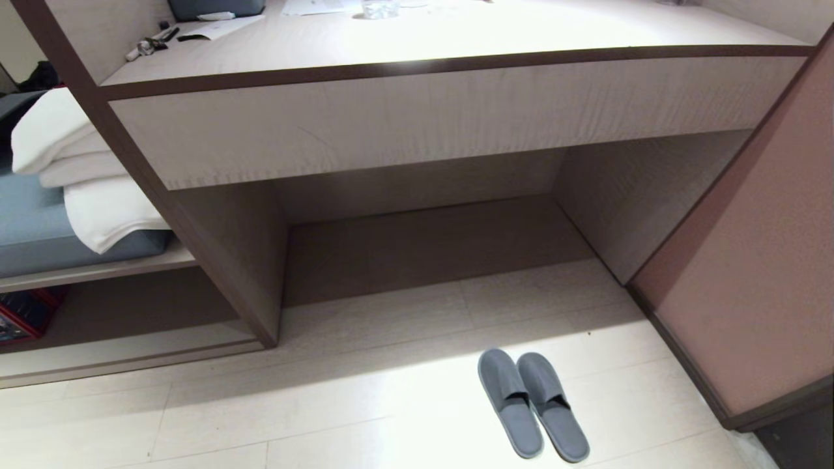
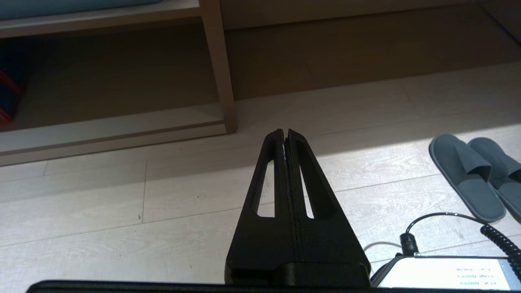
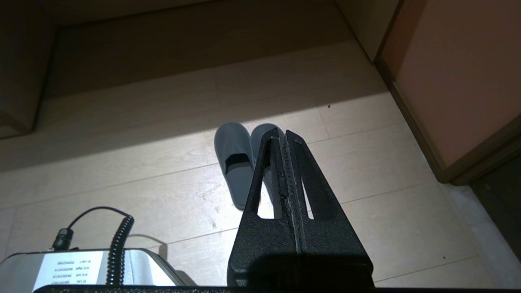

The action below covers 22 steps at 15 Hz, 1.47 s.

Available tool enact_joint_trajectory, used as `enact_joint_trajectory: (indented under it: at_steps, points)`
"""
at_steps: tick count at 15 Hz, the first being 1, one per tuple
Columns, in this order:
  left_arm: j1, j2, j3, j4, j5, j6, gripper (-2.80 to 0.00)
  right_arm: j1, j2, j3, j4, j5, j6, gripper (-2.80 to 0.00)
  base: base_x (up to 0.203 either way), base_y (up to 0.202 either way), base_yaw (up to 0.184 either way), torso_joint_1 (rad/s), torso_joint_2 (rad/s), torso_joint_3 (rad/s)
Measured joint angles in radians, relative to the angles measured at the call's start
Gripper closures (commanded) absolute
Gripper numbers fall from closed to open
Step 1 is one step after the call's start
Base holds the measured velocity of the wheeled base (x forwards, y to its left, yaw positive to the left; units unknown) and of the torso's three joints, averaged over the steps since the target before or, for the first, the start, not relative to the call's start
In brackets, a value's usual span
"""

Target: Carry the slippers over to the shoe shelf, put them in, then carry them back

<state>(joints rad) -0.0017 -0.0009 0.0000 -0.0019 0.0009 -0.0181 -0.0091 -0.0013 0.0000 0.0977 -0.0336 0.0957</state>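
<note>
Pale plank floor (image 1: 339, 404) before a desk alcove. Slippers (image 1: 533, 404) side by side, untouched, near the right wall. Left end effector (image 2: 285, 134) and right end effector (image 3: 281, 134) closed, empty. Pickup not begun; next, reach down, open.

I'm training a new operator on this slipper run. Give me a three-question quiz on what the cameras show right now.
1. True or false: the slippers lie side by side on the floor, outside every cubby.
2. The left gripper is: A) open, B) shut and empty, C) shut on a slipper.
3. Fill in: in the head view, folded white ____ lie on the shelf at the left.

Key:
1. True.
2. B. Its fingers are closed together above bare floor; the right gripper is shut and empty too.
3. Towels.
</note>
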Motion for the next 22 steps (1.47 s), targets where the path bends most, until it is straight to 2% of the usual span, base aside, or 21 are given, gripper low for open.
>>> enact_joint_trajectory:
  at_steps: [22]
  points:
    - [0.0, 0.0, 0.0, 0.0, 0.0, 0.0, 0.0, 0.0, 0.0, 0.0, 0.0, -0.003, 0.014, 0.0, 0.0, 0.0, 0.0, 0.003, 0.0, 0.19]
